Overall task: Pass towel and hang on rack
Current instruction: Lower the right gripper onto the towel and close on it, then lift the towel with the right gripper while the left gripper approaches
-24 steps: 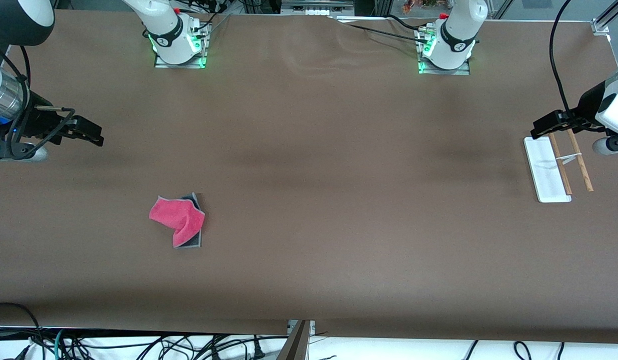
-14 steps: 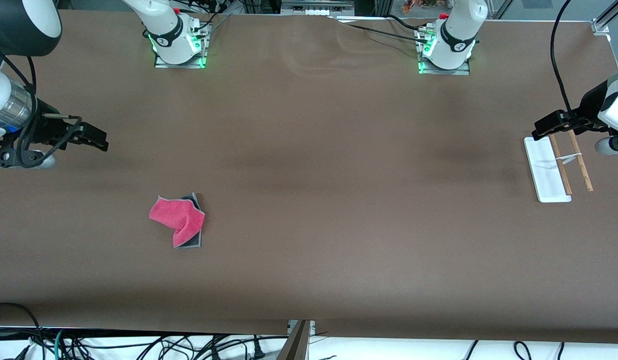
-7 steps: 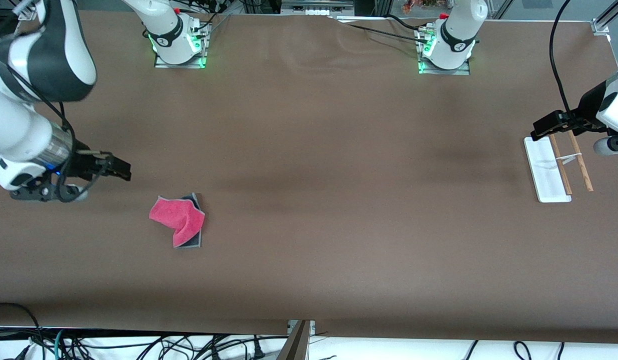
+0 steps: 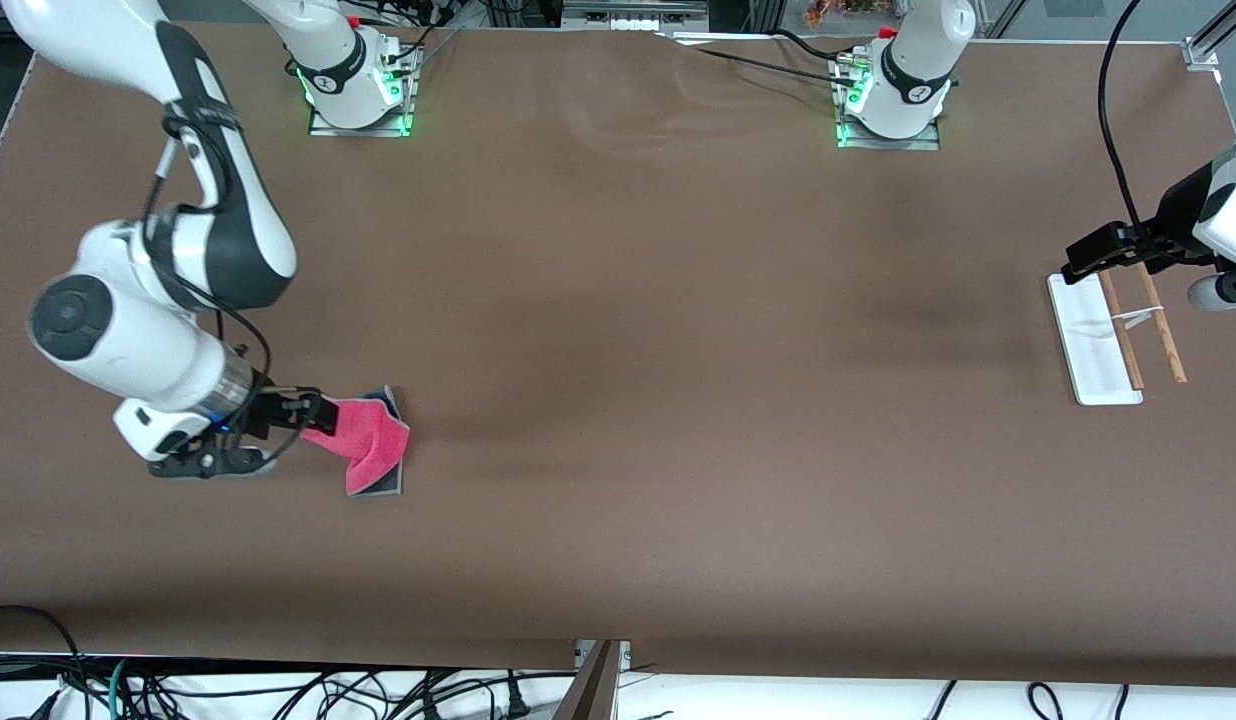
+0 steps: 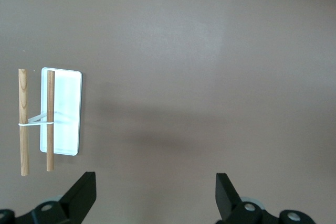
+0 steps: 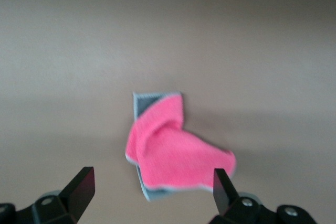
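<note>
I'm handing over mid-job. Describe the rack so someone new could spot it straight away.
Look at the left arm's end of the brown table, where the left gripper hangs open. Under it stands the rack: a flat white rectangular base with two thin parallel wooden rods joined by a white crosspiece. The only other loose thing, the pink towel, lies at the right arm's end.

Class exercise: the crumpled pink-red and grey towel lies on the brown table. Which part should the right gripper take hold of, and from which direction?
Grip the raised pink fold across the middle of the pink-red and dark grey towel, probably coming straight down from above. The cloth lies low on the brown table, so only that ridge stands up enough to pinch. The right gripper, jaws open, hangs over the towel's edge toward the right arm's end.
</note>
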You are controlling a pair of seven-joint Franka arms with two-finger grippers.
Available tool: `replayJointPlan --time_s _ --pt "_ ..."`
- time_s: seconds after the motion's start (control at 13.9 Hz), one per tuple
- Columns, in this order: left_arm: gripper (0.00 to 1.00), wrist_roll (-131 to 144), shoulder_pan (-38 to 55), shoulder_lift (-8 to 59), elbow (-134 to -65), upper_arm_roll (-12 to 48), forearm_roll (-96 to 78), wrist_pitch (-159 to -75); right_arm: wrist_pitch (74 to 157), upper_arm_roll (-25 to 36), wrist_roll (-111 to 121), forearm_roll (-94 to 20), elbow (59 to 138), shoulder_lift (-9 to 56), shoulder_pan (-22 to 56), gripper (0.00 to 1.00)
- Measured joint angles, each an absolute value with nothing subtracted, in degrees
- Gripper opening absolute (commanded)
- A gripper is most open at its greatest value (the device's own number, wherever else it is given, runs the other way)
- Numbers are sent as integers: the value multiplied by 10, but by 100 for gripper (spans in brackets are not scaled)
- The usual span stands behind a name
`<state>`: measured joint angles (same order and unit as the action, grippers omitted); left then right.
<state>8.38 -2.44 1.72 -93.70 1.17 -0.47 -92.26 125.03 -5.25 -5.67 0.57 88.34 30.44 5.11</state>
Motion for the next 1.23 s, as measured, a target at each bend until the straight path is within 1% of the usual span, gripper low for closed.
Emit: replayJointPlan --time_s 0.14,0.29,0.72,0.79,0.87,0.94,1.08,1.23 --pt "100 84 -24 18 -937 14 -5 -923 1293 -53 -57 6 883 336 69 100" --pt "100 84 -26 18 -936 14 -5 -923 1314 -52 -57 6 883 360 85 100" --pt "100 84 -30 20 -936 15 -5 -923 1315 -50 -57 6 883 404 90 100" --pt "100 84 -30 20 -936 15 -5 -923 1316 -49 -57 6 883 410 90 99" --pt "100 84 -30 20 -936 15 -5 -923 1319 -49 -57 6 883 415 90 97" --pt "100 84 -30 20 -936 15 -5 -923 1322 -49 -57 6 883 418 90 85" --pt "100 84 -30 20 -936 15 -5 -923 1324 -49 -57 6 883 423 90 56" --pt "100 84 -30 20 -936 15 -5 -923 1324 -49 -57 6 883 427 90 17"
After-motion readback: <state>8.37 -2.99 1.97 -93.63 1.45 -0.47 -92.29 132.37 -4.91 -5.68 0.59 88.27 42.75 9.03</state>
